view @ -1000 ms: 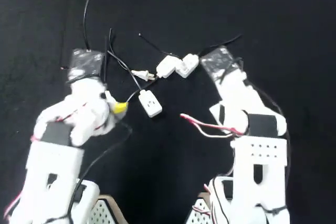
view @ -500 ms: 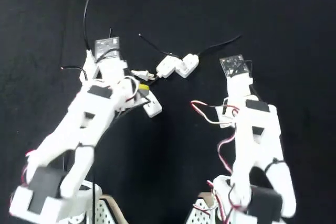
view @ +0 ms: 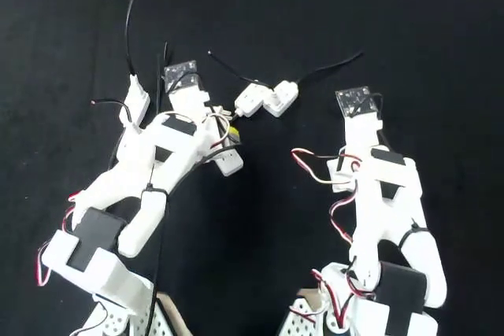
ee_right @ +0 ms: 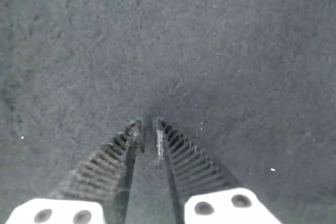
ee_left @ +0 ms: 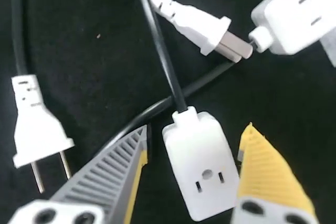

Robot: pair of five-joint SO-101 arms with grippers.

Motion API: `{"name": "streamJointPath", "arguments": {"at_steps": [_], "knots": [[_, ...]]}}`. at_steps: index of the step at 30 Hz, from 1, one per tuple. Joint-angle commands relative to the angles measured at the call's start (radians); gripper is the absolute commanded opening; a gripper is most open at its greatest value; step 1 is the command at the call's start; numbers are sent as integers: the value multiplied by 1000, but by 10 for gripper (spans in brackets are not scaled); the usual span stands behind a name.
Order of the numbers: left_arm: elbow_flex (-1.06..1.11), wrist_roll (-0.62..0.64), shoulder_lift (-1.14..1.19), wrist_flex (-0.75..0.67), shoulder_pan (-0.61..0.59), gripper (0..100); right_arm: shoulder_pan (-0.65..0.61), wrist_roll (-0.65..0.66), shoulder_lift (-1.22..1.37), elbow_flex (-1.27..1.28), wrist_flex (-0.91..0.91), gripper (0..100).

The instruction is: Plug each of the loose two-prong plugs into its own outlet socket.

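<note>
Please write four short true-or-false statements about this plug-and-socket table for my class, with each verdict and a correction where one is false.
1. The left gripper is open, with a white socket between its fingers. True.
2. The right gripper grips a plug. False: it is shut on nothing, above the bare black table.
3. The plug beside the grey finger sits in a socket. False: it lies loose, and both prongs are bare.
4. A black cord runs out of the socket between the left gripper's fingers. True.
</note>
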Motion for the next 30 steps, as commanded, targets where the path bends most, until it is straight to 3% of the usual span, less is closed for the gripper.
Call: {"name": "streamJointPath", "arguments": {"at_steps": [1,4,12,17,21,30], "knots": [[-44,97,-5,-11,7,320,14,-5,-4,-16,-12,32],[-44,124,-3,-11,21,320,14,-5,-4,-16,-12,31],[-76,126,84,15,91,187,14,-5,-4,-16,-12,30],[-131,123,84,150,76,25,14,-5,-4,-16,-12,30],[-186,115,57,273,82,27,14,-5,-4,-16,-14,29],[-329,-92,-255,634,73,30,14,-5,2,-16,-18,29]]}}
